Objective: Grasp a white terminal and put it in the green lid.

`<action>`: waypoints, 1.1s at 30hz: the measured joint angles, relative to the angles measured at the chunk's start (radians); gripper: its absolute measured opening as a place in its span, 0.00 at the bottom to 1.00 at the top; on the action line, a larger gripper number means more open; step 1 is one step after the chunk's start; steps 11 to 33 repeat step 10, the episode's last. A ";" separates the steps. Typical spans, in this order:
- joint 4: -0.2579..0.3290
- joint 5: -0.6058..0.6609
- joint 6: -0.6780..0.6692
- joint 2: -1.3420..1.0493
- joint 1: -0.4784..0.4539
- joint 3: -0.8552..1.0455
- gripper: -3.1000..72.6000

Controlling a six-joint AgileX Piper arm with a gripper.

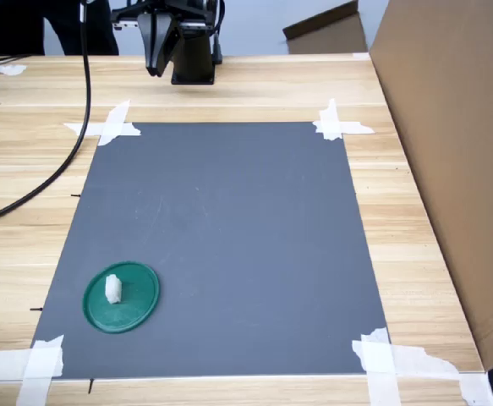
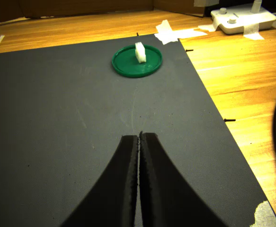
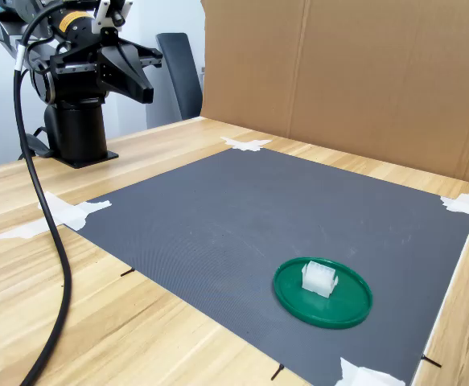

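Observation:
The white terminal (image 1: 113, 289) (image 2: 140, 52) (image 3: 318, 277) rests inside the green lid (image 1: 136, 304) (image 2: 149, 66) (image 3: 343, 310), which lies on the grey mat near its corner at the first exterior view's lower left. My gripper (image 1: 157, 68) (image 2: 139, 138) (image 3: 146, 92) hangs shut and holds nothing, raised near the arm's base at the far edge of the mat, well away from the lid. In the wrist view its two black fingers (image 2: 123, 189) press together.
The grey mat (image 1: 229, 237) is taped at its corners with white tape (image 1: 111, 127) onto a wooden table. A cardboard wall (image 1: 457, 152) stands along the first exterior view's right. A black cable (image 1: 77, 144) crosses the table at the first exterior view's left. The arm's base (image 3: 77, 133) stands behind the mat.

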 joint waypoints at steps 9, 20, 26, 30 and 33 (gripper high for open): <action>-0.001 0.026 0.000 -0.137 0.000 0.015 0.01; -0.001 0.026 0.000 -0.140 0.000 0.016 0.01; -0.001 0.026 0.000 -0.140 0.000 0.016 0.01; -0.001 0.026 0.000 -0.140 0.000 0.016 0.01; -0.001 0.026 0.000 -0.140 0.000 0.016 0.01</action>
